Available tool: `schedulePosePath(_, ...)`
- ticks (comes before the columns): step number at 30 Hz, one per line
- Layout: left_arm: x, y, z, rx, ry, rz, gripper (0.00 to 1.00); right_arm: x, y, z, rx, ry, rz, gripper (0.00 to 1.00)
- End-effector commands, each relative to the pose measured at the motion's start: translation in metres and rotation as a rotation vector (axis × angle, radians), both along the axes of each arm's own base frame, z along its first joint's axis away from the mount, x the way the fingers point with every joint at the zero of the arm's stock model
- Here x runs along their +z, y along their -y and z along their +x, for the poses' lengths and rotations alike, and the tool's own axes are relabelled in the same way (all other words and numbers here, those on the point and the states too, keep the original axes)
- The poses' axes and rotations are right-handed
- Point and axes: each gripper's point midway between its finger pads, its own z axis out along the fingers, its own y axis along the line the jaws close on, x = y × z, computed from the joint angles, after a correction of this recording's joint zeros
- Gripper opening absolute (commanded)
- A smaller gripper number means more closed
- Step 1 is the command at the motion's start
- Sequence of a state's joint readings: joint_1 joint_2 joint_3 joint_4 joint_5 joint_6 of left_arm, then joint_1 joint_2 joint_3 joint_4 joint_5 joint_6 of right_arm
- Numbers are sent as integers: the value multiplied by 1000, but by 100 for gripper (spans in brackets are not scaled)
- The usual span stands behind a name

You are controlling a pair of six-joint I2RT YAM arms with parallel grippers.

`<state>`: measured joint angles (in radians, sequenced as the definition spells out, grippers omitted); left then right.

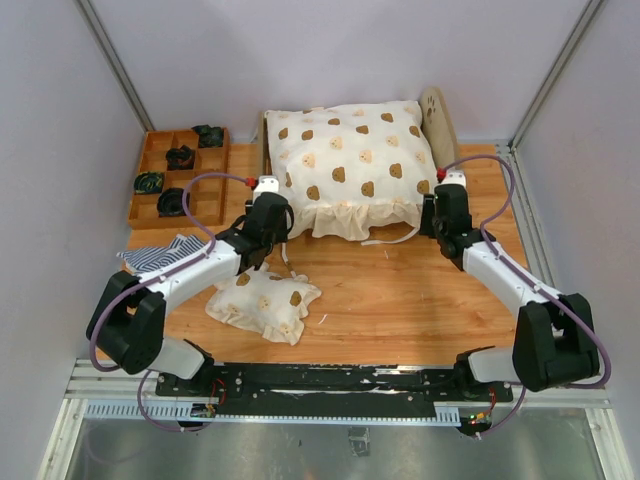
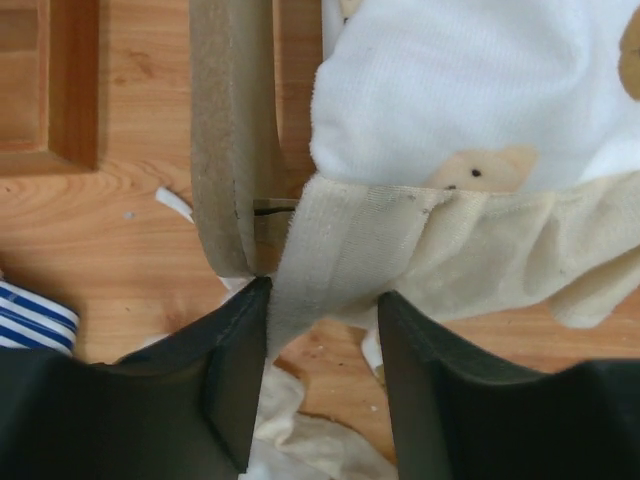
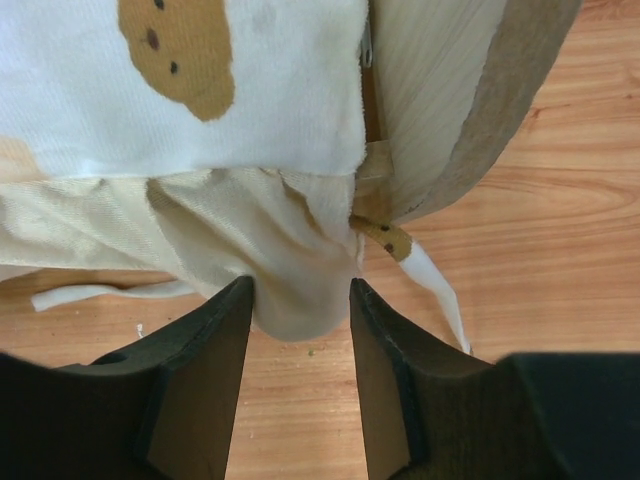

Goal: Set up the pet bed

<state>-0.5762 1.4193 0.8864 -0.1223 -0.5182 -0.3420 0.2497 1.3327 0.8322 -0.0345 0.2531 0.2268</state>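
Brown compartment tray (image 1: pixel 157 158) sits far left. The left gripper (image 2: pixel 322 300) is at the bear-print quilt's (image 1: pixel 350 160) near-left corner, fingers parted with the ruffle strip between them; pinched or loose, can't tell. The pet bed (image 1: pixel 437 120) sits at the table's far middle, under that quilt. The right gripper (image 3: pixel 300 290) has its fingers apart around the near-right ruffle, grip unclear.

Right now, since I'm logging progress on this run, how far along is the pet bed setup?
Done: the quilt is spread over the pet bed. In hand: the left tool and right tool each straddle a near corner of its ruffle; grip unclear. Remaining: the small pillow and striped cloth lie on the table, off the bed.
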Motion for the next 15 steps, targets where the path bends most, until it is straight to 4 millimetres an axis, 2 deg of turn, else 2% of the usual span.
schedulePosePath(1, 5, -11, 7, 37, 29, 46, 38, -13, 13, 1, -46, -4, -2, 35)
schedulePosePath(3, 5, -12, 5, 39, 25, 47, 19, -15, 23, 0, -70, -8, -13, 13)
schedulePosePath(4, 4, -15, 3, 52, 25, 48, 12, -14, 28, 0, -83, -4, -14, 2)
schedulePosePath(7, 4, -24, -4, 88, 40, 22, 1, -12, 31, -2, -84, 26, 10, 0)
schedulePosePath(10, -5, -31, -10, 96, 42, -29, 0, -15, 30, -7, -80, 42, 28, 0)
schedulePosePath(15, -17, -36, -14, 126, 3, -65, 0, -23, 42, -15, -136, 30, -6, 0)
